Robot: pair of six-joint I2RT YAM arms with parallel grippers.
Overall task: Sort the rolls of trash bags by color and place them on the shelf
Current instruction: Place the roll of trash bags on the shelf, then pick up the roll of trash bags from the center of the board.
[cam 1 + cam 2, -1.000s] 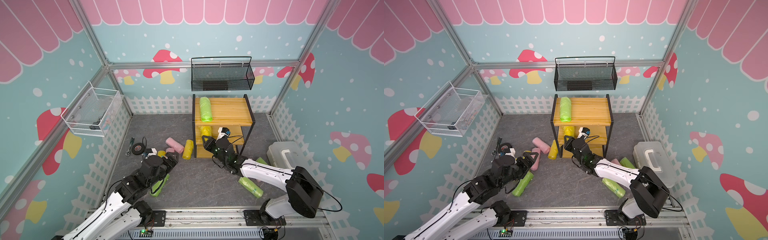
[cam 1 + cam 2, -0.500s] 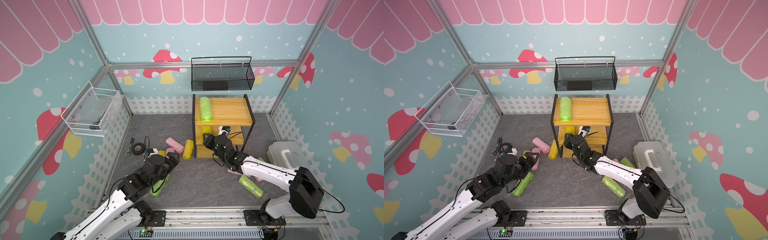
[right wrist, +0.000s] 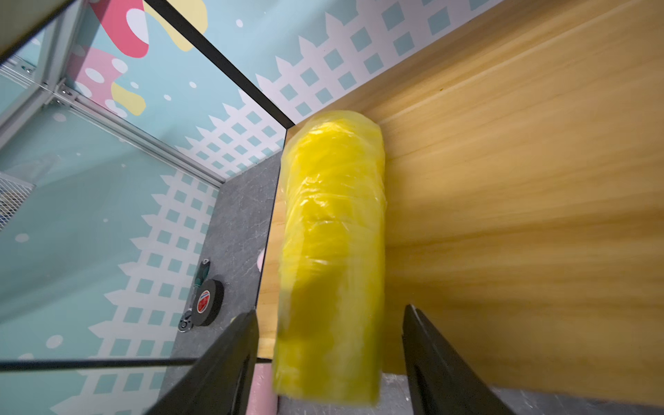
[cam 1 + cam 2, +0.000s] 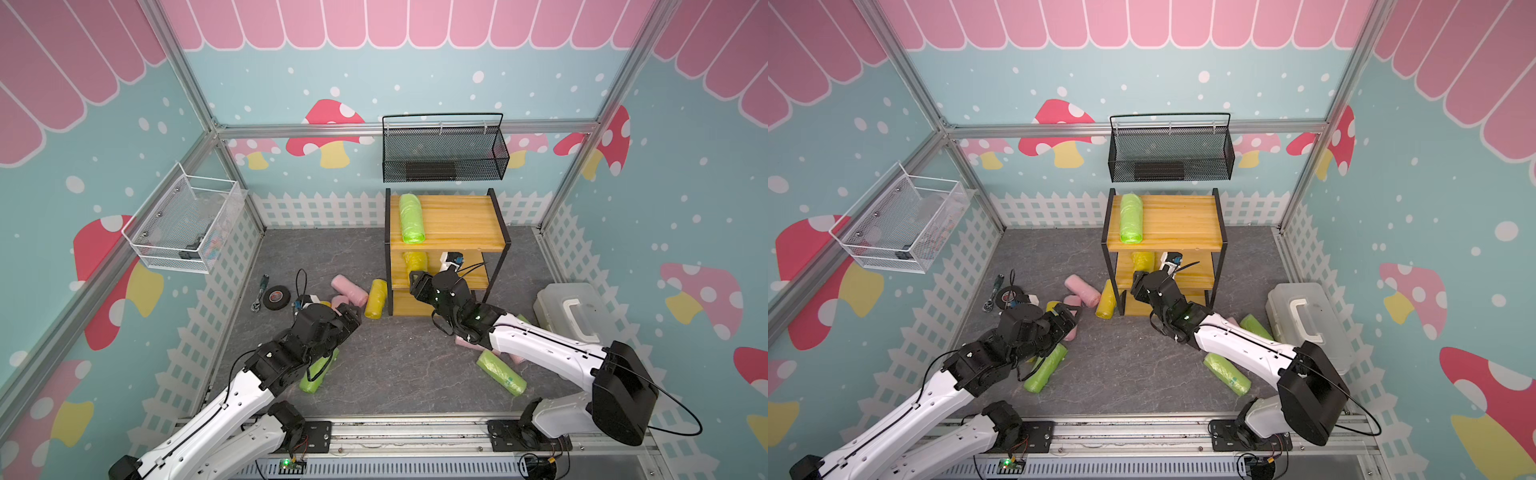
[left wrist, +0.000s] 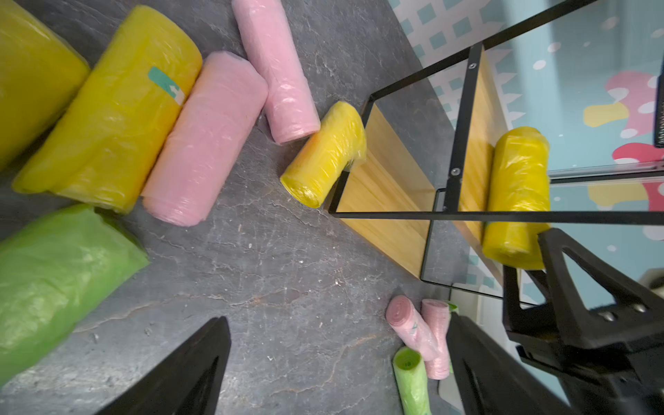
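1. The shelf (image 4: 457,224), a three-board wooden rack in a thin black frame, stands directly ahead of the right pincer (image 3: 328,312). The pincer reaches into the middle level, with the top board above it and the bottom board below.
2. The grey floor (image 4: 395,365) behind that pincer and between the two arms is mostly bare, so a straight pull-back looks unobstructed. A lidded plastic box (image 4: 569,307) sits off to its outer side, beside its arm.
3. The right pincer's jaws are moderately wide, one on each side of the shelved yellow roll (image 3: 334,233). A sliver of space shows at both, so nothing is gripped. The step in hand appears to be letting this roll go on the middle board.
4. The left pincer (image 5: 337,319) hovers over the floor, jaws spread wide and empty.
5. The shelved yellow roll lies lengthwise, pointing away from the pincer, close to the frame's black side bar. Its near end seems to overhang the board's front edge slightly. The next move likely calls for backing out level without nudging the roll, staying under the top board and off the side bar.
6. A green roll (image 4: 410,218) rests on the top board, above and beyond the right pincer.
7. Ahead of the left pincer lie loose rolls, among them a pink roll (image 5: 208,140) and a leaning yellow roll (image 5: 323,154) propped against the shelf's bottom corner.
8. A black tape roll (image 3: 206,303) lies on the floor past the side bar. It is not for sorting.
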